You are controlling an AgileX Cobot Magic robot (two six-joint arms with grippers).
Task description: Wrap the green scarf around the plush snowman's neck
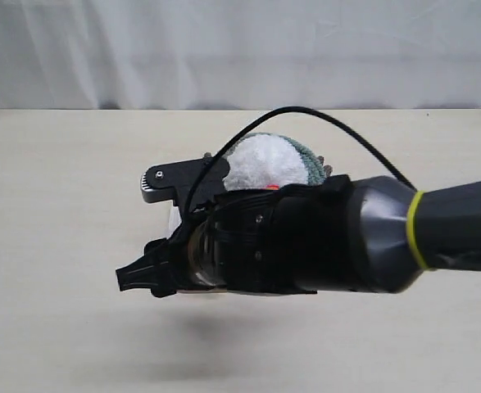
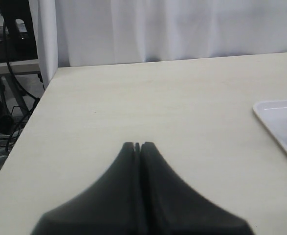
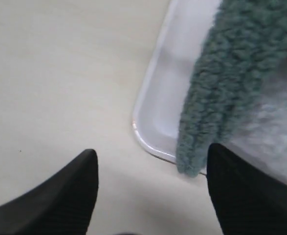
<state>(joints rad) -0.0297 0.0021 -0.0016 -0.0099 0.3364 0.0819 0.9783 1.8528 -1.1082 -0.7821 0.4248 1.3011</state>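
The plush snowman (image 1: 263, 160) shows only as a fluffy white ball with a bit of orange nose, behind my right arm. The green scarf (image 1: 312, 167) lies against its far side. In the right wrist view the green scarf (image 3: 226, 83) runs down over the white tray (image 3: 155, 98), and its end reaches the tray's rim beside one finger. My right gripper (image 1: 138, 233) (image 3: 152, 152) is open, with bare table between its fingers. The left gripper (image 2: 138, 145) is shut and empty over the table; it is out of the exterior view.
My right arm reaches across the middle of the exterior view and hides most of the snowman and tray. A corner of the white tray (image 2: 280, 117) shows in the left wrist view. The table's edge, a curtain and cables lie beyond.
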